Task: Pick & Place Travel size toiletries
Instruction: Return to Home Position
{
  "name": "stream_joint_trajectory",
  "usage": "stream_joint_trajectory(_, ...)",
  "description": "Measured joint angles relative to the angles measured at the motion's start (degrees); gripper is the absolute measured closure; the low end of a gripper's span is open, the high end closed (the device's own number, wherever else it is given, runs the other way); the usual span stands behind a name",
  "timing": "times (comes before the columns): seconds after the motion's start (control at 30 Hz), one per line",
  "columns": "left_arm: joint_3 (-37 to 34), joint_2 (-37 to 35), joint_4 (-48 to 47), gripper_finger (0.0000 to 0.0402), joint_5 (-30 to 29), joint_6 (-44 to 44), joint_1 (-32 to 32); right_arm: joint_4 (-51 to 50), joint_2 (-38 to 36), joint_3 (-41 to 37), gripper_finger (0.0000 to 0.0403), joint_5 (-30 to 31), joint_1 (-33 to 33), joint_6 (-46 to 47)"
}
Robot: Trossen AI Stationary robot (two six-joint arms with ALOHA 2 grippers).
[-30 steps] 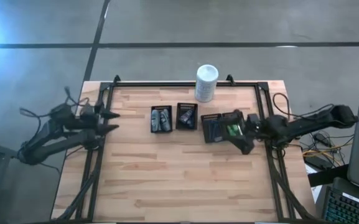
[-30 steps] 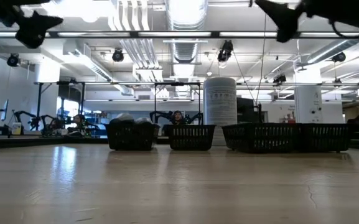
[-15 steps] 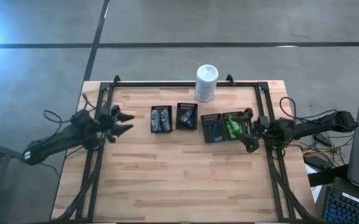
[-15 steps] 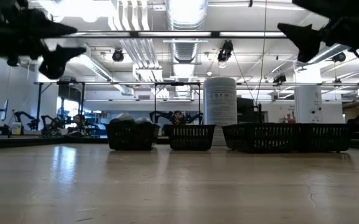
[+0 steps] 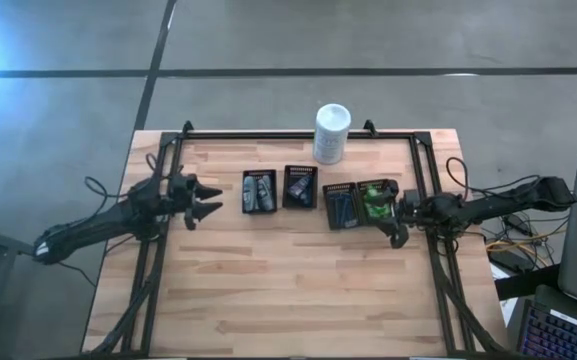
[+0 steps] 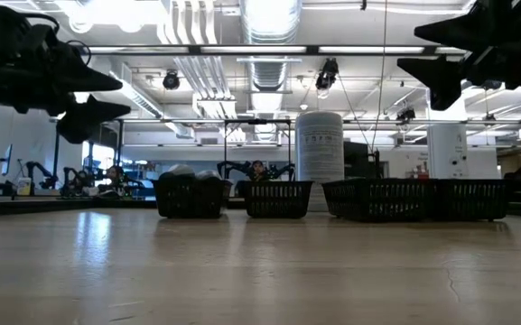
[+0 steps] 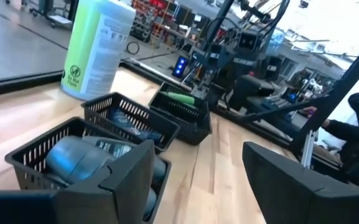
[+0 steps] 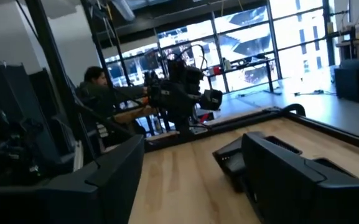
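Observation:
Four black slotted trays stand in a row on the table. One holds grey oval bottles (image 5: 259, 191), one dark flat items (image 5: 301, 186), one dark-blue razors (image 5: 341, 206), one bright green bottles (image 5: 376, 200). My left gripper (image 5: 208, 205) hovers open above the table, just left of the grey-bottle tray (image 7: 86, 158). My right gripper (image 5: 398, 216) hovers open at the right side of the green-bottle tray. Both hang well above the table in the low view, left gripper (image 6: 97, 95) and right gripper (image 6: 441, 68). Neither holds anything.
A tall white cylindrical container (image 5: 331, 133) stands behind the trays at the table's far edge, also container (image 7: 98, 46). A black metal frame (image 5: 423, 160) runs along the table's sides. Bare wooden table (image 5: 288, 290) stretches toward the near edge. A person (image 8: 95, 81) shows beyond the table.
My left gripper has moved toward the table's right, closing on the grey-bottle tray, and has come down. My right gripper has drawn back from over the green-bottle tray toward the table's right edge and has sunk a little, leaving that tray uncovered. The trays have stayed put.

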Motion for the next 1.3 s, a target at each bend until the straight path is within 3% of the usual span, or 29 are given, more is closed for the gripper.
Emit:
stream_joint_trajectory(0.73, -0.07, 0.04, -0.35, 0.0152, 0.0, 0.04, 0.0, -0.19, 0.62, 0.0, 0.0183, -0.02, 0.0, 1.25)
stream_joint_trajectory(1.3, -0.13, 0.04, -0.35, 0.0152, 0.01, 0.04, 0.0, -0.19, 0.62, 0.0, 0.0141, -0.04, 0.0, 1.25)
